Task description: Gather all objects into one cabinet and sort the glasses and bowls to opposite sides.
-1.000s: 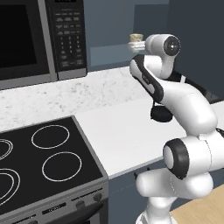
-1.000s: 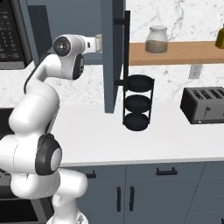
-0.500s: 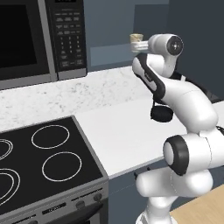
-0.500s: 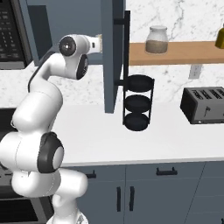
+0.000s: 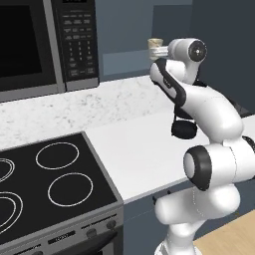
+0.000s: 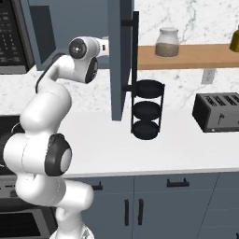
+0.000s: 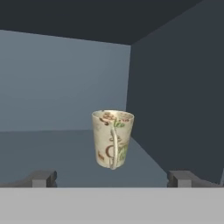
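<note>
While the arm (image 5: 199,107) rises from the bench (image 5: 134,144) and bends at its elbow, its wrist reaches level into the cabinet (image 5: 139,30) toward a mug (image 5: 155,44). From the right base view, the hand (image 6: 103,46) passes behind the cabinet door (image 6: 119,56). Seen from the hand, the claw (image 7: 112,178) is spread wide, empty; the mug (image 7: 112,138) stands upright on the shelf (image 7: 57,148) near its right wall, handle facing the camera.

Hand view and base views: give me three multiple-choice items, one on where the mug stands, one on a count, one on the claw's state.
1. Where does the mug stand?
A. on the stove
B. on the cabinet shelf
C. on the toaster

2. How many tiers has the black rack?
A. three
B. one
C. five

3. The claw is:
A. shut on the mug
B. shut on nothing
C. open, short of the mug

B: it stands upright on the blue-grey shelf.
A: three round trays are stacked.
C: the fingertips stand wide apart, clear of the mug.
</note>
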Controlling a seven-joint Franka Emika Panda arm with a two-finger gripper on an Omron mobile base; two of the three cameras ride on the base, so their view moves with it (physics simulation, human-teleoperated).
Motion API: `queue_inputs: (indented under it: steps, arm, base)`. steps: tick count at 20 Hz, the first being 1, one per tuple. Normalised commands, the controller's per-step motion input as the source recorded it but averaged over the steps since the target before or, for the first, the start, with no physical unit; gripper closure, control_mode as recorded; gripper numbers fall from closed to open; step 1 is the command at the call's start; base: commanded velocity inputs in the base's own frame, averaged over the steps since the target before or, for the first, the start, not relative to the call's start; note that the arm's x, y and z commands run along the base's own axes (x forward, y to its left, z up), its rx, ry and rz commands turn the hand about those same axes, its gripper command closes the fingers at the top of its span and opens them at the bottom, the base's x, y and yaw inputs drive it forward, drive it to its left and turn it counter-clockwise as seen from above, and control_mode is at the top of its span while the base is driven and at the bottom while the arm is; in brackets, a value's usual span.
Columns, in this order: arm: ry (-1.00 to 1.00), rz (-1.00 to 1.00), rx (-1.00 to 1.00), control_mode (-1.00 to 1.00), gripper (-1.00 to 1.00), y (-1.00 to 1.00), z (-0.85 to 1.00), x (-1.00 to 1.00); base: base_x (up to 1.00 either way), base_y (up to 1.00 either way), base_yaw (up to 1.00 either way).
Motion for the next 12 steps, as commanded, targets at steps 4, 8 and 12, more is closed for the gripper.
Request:
queue_inputs:
  steps: [4,8,12]
  arm:
    - [0.0,0.0,0.0,-1.0,-1.0,-0.01,-0.04,0.33]
    - [0.0,0.0,0.0,-1.0,-1.0,-0.02,-0.1,0.33]
    - [0.0,0.0,0.0,-1.0,-1.0,-0.12,-0.07,0.18]
  base:
    - [0.0,0.0,0.0]
    - [0.0,0.0,0.0]
    - [0.0,0.0,0.0]
